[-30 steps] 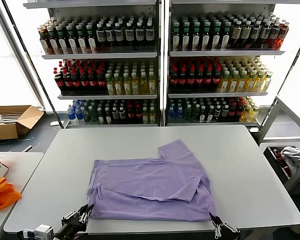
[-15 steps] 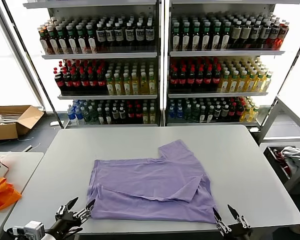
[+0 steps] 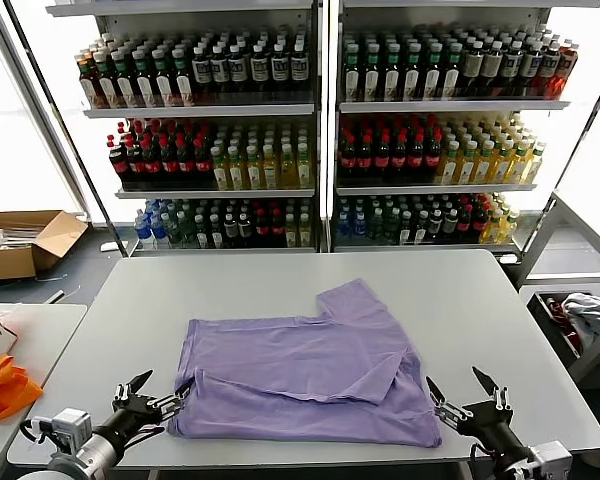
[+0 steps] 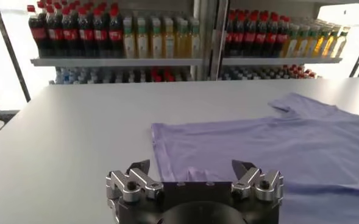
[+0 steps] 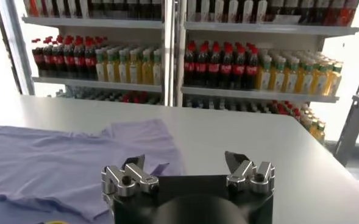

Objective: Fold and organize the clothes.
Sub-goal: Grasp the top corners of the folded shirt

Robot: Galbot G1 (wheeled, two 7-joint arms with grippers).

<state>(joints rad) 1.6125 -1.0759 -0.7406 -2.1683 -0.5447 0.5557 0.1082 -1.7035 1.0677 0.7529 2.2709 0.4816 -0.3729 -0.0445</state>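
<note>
Both hands' arms cut off

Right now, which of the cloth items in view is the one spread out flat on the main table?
The lavender T-shirt, lying partly folded between the open left gripper and open right gripper. The orange fabric sits bunched on the side table; the white-grey bundle is off to the right.

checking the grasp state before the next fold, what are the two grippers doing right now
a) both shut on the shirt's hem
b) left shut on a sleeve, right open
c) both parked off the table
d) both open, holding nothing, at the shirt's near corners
d: the left gripper and right gripper both stand open and empty, each beside a near corner of the shirt lying on the table.
</note>
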